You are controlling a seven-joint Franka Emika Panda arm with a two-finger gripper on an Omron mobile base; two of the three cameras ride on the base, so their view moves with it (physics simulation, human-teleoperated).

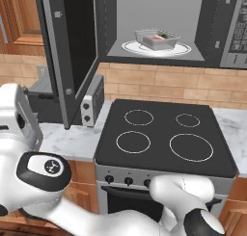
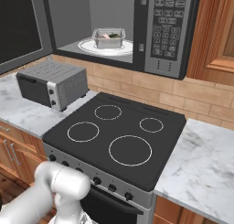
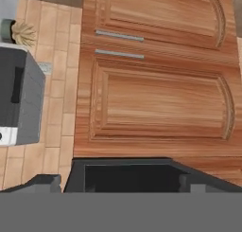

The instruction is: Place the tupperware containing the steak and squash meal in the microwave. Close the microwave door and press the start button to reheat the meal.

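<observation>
Tupperware (image 1: pixel 157 39) sits on the white turntable (image 1: pixel 185 49) inside the microwave (image 2: pixel 167 31). Microwave door (image 1: pixel 72 57) stands swung open at 9 o'clock. The gripper fingertips are not clearly distinguishable in the hand view; jaws apparently spread wide, holding nothing.

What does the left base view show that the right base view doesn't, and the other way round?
Left base view alone: the arm's dark-capped joint at lower left.

Right base view alone: the microwave's keypad strip face-on, the whole toaster oven, and the marble counter right of the stove.

Both: the tupperware with its pinkish-red meal, resting on the white turntable inside the microwave, above the black four-ring stove.
</observation>
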